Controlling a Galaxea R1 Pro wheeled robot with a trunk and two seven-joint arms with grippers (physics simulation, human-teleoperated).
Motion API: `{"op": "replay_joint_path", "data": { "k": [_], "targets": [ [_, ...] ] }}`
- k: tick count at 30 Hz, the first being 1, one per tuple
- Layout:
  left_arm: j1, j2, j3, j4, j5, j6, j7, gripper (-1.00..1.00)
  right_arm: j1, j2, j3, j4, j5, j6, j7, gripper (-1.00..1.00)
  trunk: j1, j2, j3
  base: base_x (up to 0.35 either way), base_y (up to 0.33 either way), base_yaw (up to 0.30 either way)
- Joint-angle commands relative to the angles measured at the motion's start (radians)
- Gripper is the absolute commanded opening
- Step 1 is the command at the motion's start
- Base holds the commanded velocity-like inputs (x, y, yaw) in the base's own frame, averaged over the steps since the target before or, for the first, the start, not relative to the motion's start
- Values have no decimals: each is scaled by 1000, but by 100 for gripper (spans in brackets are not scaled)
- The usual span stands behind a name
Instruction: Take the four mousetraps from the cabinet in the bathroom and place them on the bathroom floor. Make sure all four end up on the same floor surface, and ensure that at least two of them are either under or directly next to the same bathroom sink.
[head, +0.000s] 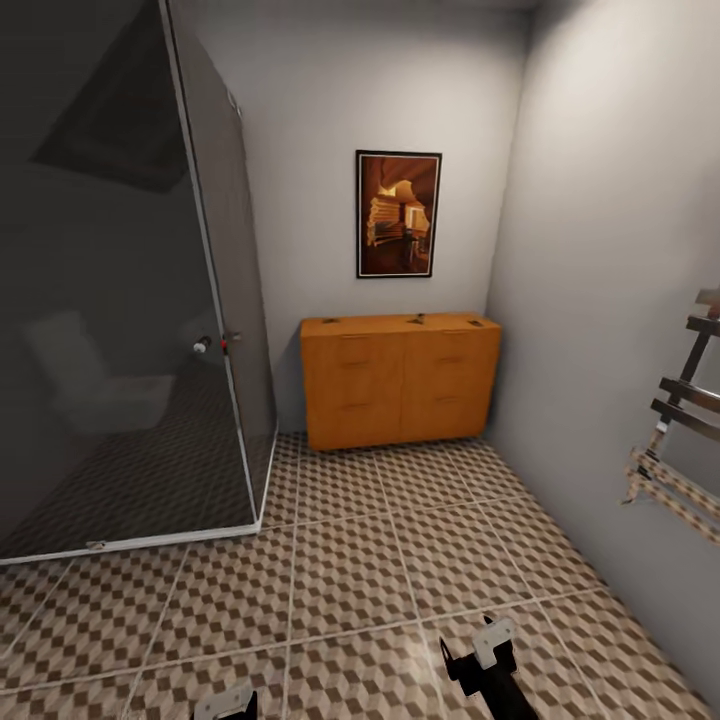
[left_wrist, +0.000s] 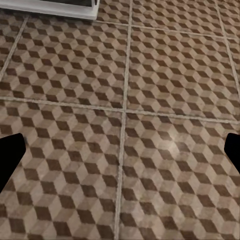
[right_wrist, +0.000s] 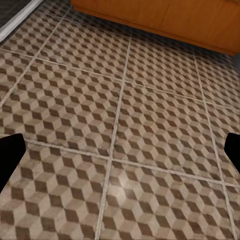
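The orange-brown cabinet (head: 400, 380) stands against the far wall, and its base (right_wrist: 165, 17) also appears in the right wrist view. Small dark shapes on its top, one near the left end (head: 330, 321), one near the middle (head: 418, 319) and one at the right end, look like mousetraps but are too small to tell. Cube-patterned bathroom floor (head: 350, 570) stretches from me to the cabinet. My left gripper (head: 225, 702) (left_wrist: 120, 155) and right gripper (head: 480, 645) (right_wrist: 120, 155) hang low over the tiles, both open and holding nothing. The sink is out of view.
A dark glass shower enclosure (head: 130, 300) fills the left side, with its white base rail (head: 140, 543) on the floor. A framed picture (head: 398, 213) hangs above the cabinet. A towel rack (head: 685, 440) juts from the right wall.
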Motion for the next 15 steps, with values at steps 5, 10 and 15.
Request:
{"op": "replay_joint_path", "data": {
  "k": [5,10,15],
  "targets": [
    [-1,0,-3,1,4,-3,4,100,0,-1,1,0,4,-2,-4,100,0,-1,-1,162,-240,103],
    [-1,0,-3,1,4,-3,4,100,0,-1,1,0,4,-2,-3,100,0,-1,-1,182,-255,31],
    [-1,0,-3,1,3,-3,4,100,0,-1,1,0,4,-2,-3,100,0,-1,-1,188,-259,9]
  ]
}}
